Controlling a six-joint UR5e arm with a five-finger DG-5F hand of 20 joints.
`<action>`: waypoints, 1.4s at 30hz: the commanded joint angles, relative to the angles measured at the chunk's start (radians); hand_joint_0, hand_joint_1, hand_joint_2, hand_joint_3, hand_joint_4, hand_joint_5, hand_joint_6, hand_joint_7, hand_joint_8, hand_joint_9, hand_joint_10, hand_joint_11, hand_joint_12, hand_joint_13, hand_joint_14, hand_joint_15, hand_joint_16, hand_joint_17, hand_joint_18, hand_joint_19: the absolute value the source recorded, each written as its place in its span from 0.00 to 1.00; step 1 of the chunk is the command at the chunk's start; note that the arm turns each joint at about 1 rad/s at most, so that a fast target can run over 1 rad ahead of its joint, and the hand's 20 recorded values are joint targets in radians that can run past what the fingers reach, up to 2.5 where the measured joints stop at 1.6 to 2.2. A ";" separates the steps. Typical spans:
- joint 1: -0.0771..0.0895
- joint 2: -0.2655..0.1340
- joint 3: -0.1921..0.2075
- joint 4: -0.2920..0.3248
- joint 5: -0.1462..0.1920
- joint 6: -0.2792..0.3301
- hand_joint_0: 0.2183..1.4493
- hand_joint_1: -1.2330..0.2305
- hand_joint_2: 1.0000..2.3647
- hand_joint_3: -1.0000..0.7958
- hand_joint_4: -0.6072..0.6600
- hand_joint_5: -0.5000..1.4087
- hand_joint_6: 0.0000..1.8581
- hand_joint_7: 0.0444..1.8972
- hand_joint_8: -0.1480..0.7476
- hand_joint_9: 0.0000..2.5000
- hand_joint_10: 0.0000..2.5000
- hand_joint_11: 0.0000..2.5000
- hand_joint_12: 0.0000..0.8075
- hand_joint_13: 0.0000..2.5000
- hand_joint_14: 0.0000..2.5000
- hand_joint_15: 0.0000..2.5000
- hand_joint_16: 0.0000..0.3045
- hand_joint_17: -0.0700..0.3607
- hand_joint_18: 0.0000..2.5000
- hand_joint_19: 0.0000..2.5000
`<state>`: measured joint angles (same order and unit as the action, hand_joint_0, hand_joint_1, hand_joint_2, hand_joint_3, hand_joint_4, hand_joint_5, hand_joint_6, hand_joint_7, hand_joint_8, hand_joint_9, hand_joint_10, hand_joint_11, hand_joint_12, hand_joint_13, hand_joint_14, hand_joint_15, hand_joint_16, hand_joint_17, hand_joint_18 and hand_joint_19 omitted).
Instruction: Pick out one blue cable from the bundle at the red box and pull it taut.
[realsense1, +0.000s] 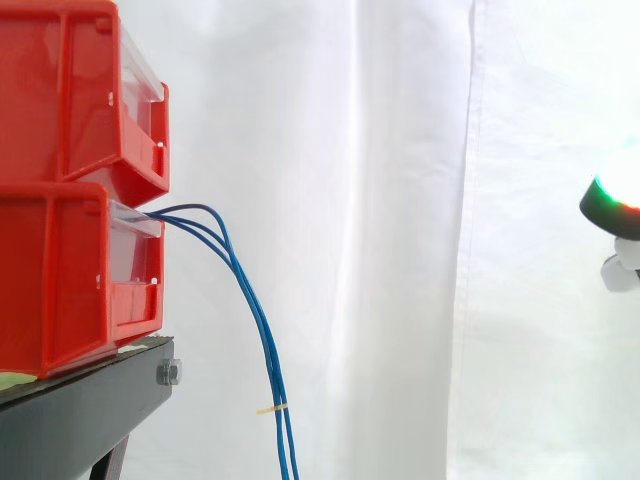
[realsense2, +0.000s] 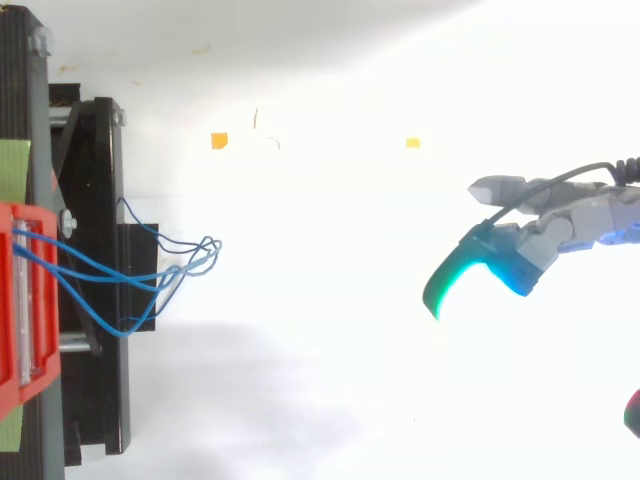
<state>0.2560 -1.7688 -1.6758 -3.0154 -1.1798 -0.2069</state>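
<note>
Several blue cables (realsense1: 255, 320) come out of the front of the lower red box (realsense1: 60, 280) and hang down in a bundle, held together low down by a pale tie (realsense1: 271, 408). From above, the cables (realsense2: 150, 265) loop out to the right of the red box (realsense2: 15, 300). My hand (realsense2: 560, 225) hovers far to the right of them, well apart, with its fingers reaching left and relaxed, holding nothing. One fingertip pad (realsense2: 470, 275) glows green and cyan. In the side view the hand (realsense1: 612, 205) just enters at the right edge.
A second red box (realsense1: 70, 90) is stacked on the lower one, both on a black stand (realsense1: 80, 410). A white curtain (realsense1: 380, 200) hangs behind. Two small orange scraps (realsense2: 219, 141) (realsense2: 412, 143) lie on the white floor. Open room lies between hand and cables.
</note>
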 joint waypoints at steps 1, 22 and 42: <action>0.000 0.000 0.001 -0.005 0.002 -0.020 0.27 0.46 0.00 0.32 0.55 0.14 0.27 0.31 0.40 0.18 0.00 0.00 0.40 0.05 0.00 0.00 0.17 0.43 0.00 0.07; 0.000 0.000 0.001 -0.007 0.002 -0.032 0.28 0.40 0.00 0.33 0.55 0.14 0.27 0.29 0.40 0.26 0.00 0.01 0.42 0.18 0.00 0.03 0.15 0.40 0.10 0.10; -0.014 -0.130 0.030 0.115 0.012 0.050 0.27 0.41 0.00 0.31 0.59 0.16 0.27 0.31 0.43 0.28 0.00 0.02 0.43 0.21 0.00 0.06 0.16 0.41 0.15 0.13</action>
<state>0.2450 -1.8578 -1.6648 -2.9443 -1.1757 -0.1948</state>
